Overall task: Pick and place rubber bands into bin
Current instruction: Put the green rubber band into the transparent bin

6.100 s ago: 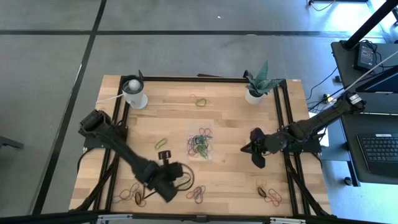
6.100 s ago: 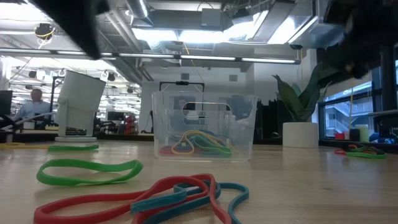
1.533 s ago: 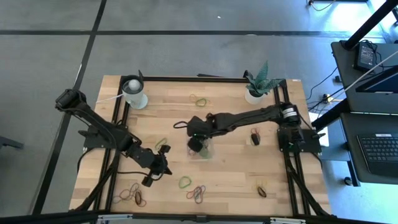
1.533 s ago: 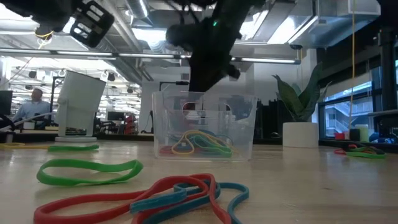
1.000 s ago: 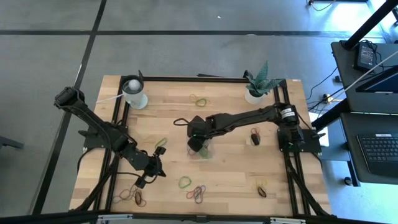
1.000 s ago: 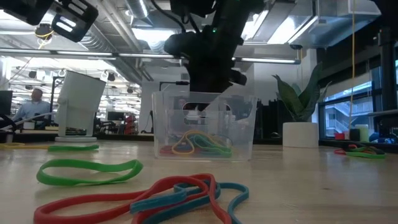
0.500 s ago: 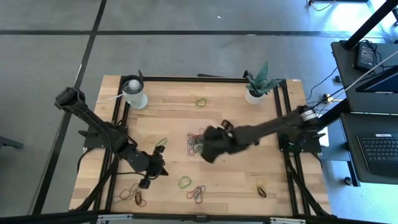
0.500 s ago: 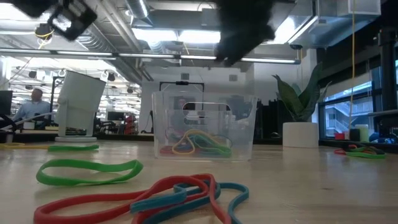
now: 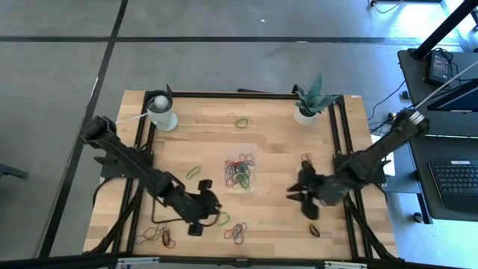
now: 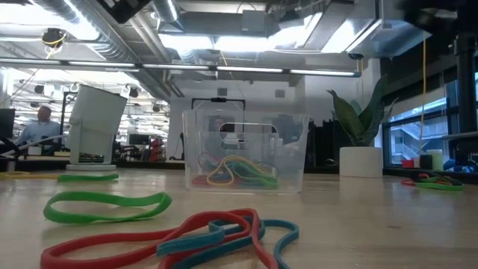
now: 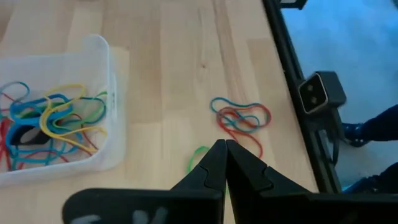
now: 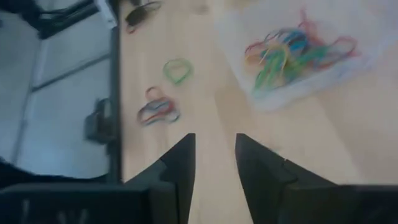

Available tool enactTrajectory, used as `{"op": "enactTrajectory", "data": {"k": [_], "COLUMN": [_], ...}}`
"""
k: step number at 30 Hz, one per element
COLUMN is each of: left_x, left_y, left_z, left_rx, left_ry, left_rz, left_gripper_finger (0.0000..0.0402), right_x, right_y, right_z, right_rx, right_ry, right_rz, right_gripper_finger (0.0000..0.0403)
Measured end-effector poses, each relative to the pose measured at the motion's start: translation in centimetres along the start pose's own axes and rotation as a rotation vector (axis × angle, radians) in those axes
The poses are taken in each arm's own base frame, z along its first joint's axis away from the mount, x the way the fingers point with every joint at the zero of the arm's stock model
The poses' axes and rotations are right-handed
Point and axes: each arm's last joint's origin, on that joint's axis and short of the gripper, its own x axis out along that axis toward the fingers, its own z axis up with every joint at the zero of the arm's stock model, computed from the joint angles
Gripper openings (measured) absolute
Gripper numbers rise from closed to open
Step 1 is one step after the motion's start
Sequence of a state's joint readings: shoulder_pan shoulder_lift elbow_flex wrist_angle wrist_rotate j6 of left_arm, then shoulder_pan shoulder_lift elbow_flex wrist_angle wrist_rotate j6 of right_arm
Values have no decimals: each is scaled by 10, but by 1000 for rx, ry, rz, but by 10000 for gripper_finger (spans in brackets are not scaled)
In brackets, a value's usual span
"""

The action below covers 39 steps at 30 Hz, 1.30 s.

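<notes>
The bin [image 9: 239, 173], clear and low-walled, stands mid-table with a tangle of coloured rubber bands [image 11: 53, 118] inside. Loose on the wood near the front edge lie a green band [image 12: 177, 70] and a red-and-blue bunch [image 11: 241, 118]. My left gripper [image 11: 222, 152] is shut and hovers above the table over the green band [image 11: 198, 155], left of and nearer than the bin [image 11: 62, 112]. My right gripper [image 12: 214, 146] stands open with nothing between its fingers, raised to the right of the bin [image 12: 298, 53] and pointing toward it.
More loose bands lie at the near left corner [image 9: 160, 235], left of the bin [image 9: 193, 172], at the far side [image 9: 240, 121] and near the right rail [image 9: 316, 228]. A white cup [image 9: 160, 112] and a potted plant [image 9: 308, 104] stand at the back.
My right gripper has pulled away from above the bin, going up and toward the table's right and near edges. My left gripper has moved toward the right, over the green band, and turned somewhat. The bin and the loose bands have stayed put.
</notes>
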State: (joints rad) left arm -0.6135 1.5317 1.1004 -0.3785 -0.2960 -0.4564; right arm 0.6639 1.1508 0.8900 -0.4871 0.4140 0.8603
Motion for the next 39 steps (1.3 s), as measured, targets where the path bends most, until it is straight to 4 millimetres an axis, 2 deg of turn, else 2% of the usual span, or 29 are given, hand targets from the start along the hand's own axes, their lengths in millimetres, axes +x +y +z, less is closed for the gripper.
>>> {"op": "enactTrajectory", "data": {"k": [5, 8, 11, 16, 22, 31, 36, 39], "left_x": [24, 39, 55, 81, 101, 118, 120, 120], "left_y": [-13, -19, -22, -22, -19, -14, -13, -13], "left_z": [16, 18, 13, -1, -15, -34, -37, -37], "left_rx": [-73, -129, -225, -458, -692, -780, -822, -823], "left_ry": [83, 151, 218, 351, 415, 464, 457, 453], "left_rz": [46, 87, 127, 105, 182, 309, 323, 315], "left_gripper_finger": [3, 3, 4, 16, 63, 123, 123, 106], "right_x": [-11, -12, -10, -9, -9, -9, -9, -9], "right_y": [-16, -22, -27, -27, -27, -27, -27, -27], "right_z": [-31, -42, -50, -54, -54, -54, -54, -54], "right_rx": [-6, 27, -13, -81, -132, -146, -158, -160], "right_ry": [52, 88, 112, 123, 121, 123, 122, 122], "right_rz": [49, 69, 62, 66, 70, 69, 70, 69], "right_gripper_finger": [111, 111, 111, 111, 111, 111, 111, 111]}}
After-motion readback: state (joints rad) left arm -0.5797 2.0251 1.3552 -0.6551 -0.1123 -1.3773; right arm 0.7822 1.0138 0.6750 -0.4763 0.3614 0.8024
